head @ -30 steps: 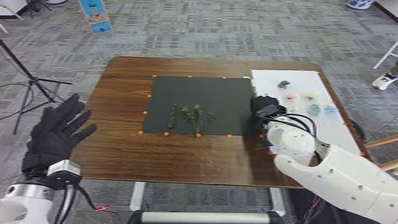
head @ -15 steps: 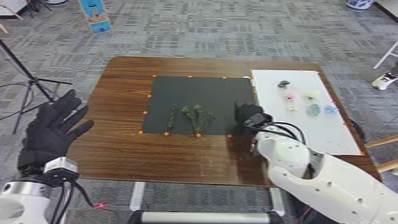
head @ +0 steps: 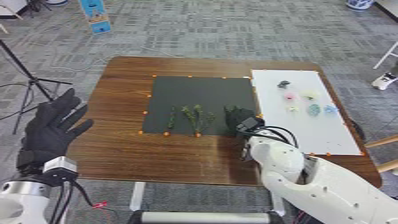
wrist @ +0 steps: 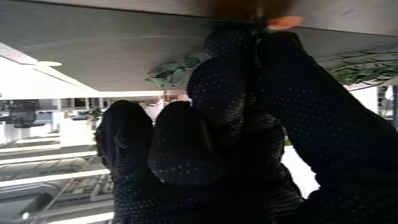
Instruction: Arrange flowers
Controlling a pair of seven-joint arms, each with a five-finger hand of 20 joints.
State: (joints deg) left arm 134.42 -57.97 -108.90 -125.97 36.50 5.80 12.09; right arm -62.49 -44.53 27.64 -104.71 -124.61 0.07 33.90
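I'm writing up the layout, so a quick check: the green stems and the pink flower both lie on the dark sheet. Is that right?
Not quite: the head view shows the pink flower on the white sheet, not the dark one. The green stems do lie on the dark sheet.

Right hand [head: 240, 121] hides the black mat's [head: 200, 90] near-right corner, and the lower part of the round-leaved sprig [wrist: 167, 77] over the mat is behind that glove in the wrist view, but it's held. Pink bloom [head: 290, 96] right of the mat too small to name by kind; left arm [head: 19, 206], left of the mat, cut off by the bottom edge.
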